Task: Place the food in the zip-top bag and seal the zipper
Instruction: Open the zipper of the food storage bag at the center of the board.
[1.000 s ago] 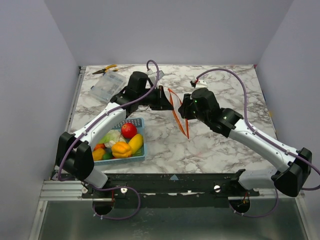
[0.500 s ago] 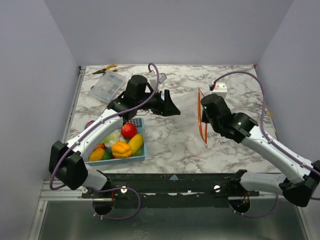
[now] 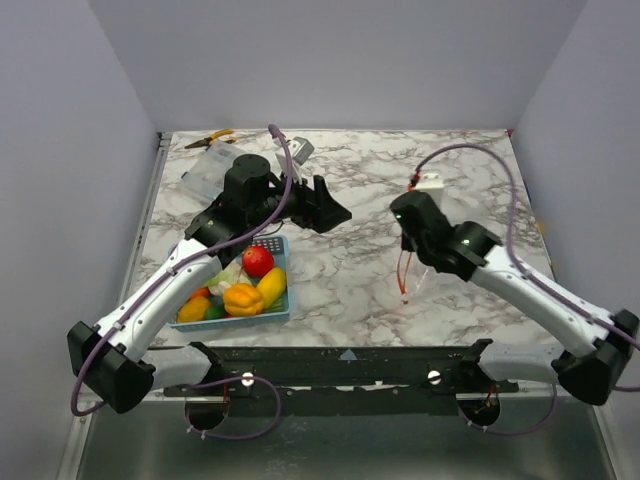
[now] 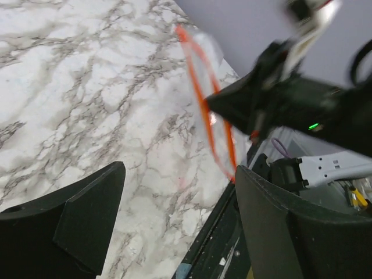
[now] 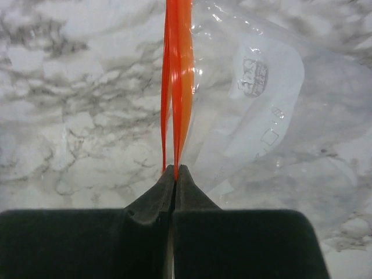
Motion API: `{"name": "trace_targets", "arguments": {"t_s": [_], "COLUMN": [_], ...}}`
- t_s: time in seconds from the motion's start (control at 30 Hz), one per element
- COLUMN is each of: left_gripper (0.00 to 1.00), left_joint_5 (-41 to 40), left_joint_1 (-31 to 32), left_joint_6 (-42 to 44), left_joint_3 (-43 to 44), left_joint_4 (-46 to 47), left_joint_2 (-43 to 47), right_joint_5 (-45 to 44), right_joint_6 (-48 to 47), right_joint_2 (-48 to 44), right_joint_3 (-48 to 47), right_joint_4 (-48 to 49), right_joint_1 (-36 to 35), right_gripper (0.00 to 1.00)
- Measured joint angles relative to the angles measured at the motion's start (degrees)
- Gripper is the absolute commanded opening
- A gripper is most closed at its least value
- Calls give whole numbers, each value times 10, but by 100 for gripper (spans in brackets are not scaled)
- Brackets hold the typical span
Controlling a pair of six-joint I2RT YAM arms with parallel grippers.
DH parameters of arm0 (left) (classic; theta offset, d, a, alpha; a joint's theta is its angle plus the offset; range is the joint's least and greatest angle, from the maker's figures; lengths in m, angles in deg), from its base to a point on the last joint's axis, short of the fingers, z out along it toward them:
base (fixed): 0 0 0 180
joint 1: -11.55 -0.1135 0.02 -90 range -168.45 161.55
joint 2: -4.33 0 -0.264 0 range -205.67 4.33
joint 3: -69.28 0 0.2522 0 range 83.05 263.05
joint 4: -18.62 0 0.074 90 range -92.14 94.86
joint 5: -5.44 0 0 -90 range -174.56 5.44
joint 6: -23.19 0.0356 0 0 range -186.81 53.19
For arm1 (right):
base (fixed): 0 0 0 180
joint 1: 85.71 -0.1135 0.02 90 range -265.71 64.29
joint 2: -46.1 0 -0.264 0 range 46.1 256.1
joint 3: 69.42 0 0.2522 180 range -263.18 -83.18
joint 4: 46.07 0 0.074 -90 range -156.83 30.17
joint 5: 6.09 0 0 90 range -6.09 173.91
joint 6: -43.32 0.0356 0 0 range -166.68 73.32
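The zip-top bag (image 5: 264, 99) is clear and hangs from my right gripper (image 5: 175, 168), which is shut on the orange zipper (image 5: 176, 70) at one end of the mouth. In the top view the zipper (image 3: 402, 280) droops toward the table below the right gripper (image 3: 406, 246), right of centre. My left gripper (image 3: 328, 207) is open and empty, well to the left of the bag. Its wrist view shows the zipper (image 4: 200, 99) as an open loop beyond the left gripper (image 4: 180, 215). The food lies in a blue basket (image 3: 283, 310): red tomato (image 3: 258, 260), yellow pepper (image 3: 243, 297), plump yellow fruit, cauliflower (image 3: 226, 274).
A rigid clear plastic box (image 3: 208, 171) lies at the back left, with a yellow-handled tool (image 3: 212, 138) behind it at the table's far edge. Grey walls close in the table on three sides. The right arm's cable (image 3: 470, 150) arcs over the back right.
The left gripper opened, let go of the bag's mouth and rose. The right gripper shut on the zipper and carried the bag right and toward the front.
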Motion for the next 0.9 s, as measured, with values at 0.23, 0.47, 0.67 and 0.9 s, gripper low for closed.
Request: {"name": "trace_targets", "arguments": {"t_s": [0.23,0.47,0.67,0.9], "left_gripper": [81,79,46,32], "left_joint_5": [-55,-48,-127,-260], "left_joint_1": [0,32,127,191], "left_joint_6": [-48,-174,-213,-210], "left_joint_3": [-37,-245,-263,-270], "left_joint_4": [-26,76,115,169], "left_joint_2": [61,150,44,-3], "right_joint_5": [183,266,290,309], "right_joint_6": [0,17,48,63], "right_joint_2": [141,112,67,30], "right_joint_3": [152,209,264,274], "right_joint_4": [189,319,396,411], "right_joint_1": [0,0,0,0], "right_gripper": [1,1,1,1]}}
